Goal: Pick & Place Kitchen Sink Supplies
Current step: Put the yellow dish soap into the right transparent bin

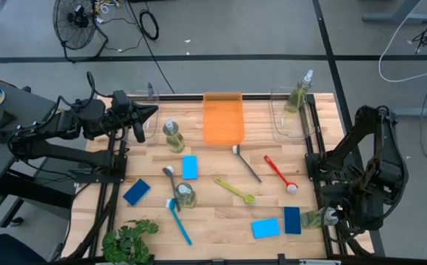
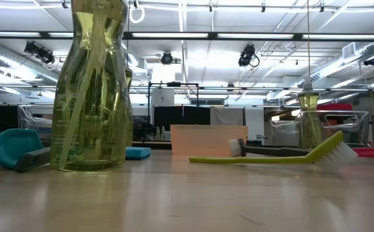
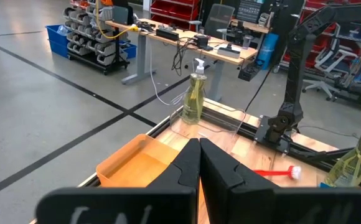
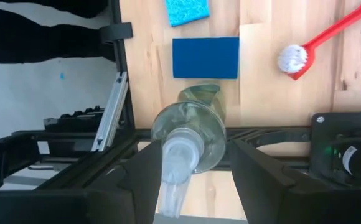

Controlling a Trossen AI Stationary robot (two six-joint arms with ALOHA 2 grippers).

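My right gripper (image 4: 195, 155) stands at the table's near right corner, part open above a clear pump bottle of yellow-green liquid (image 4: 190, 127), seen in the high view as the bottle (image 1: 315, 217). My left gripper (image 1: 149, 114) waits shut above the far left corner. Two more bottles (image 1: 173, 136) (image 1: 185, 195) stand on the table. A third (image 1: 300, 92) stands in a clear bin. Blue sponges (image 1: 190, 166) (image 1: 292, 219) and brushes, red (image 1: 280, 174), yellow-green (image 1: 235, 189) and blue (image 1: 177, 217), lie flat on the wood. My right gripper does not yet hold the bottle; its two fingers (image 4: 258, 177) are apart above the pump head. The fingers come steeply from above, pointing down. The bottle stands nearly upright, pump head toward the wrist, over the table's right rail. Whether its base rests on anything I cannot tell.
An orange tray (image 1: 222, 118) lies at the far middle, flanked by clear bins (image 1: 287, 121). A green plant (image 1: 129, 241) sits at the near left corner. A dark-blue sponge (image 4: 205, 57) and a light-blue one (image 4: 187, 11) lie just beside the bottle under my right gripper. Black frame rails (image 1: 311, 158) border the right side.
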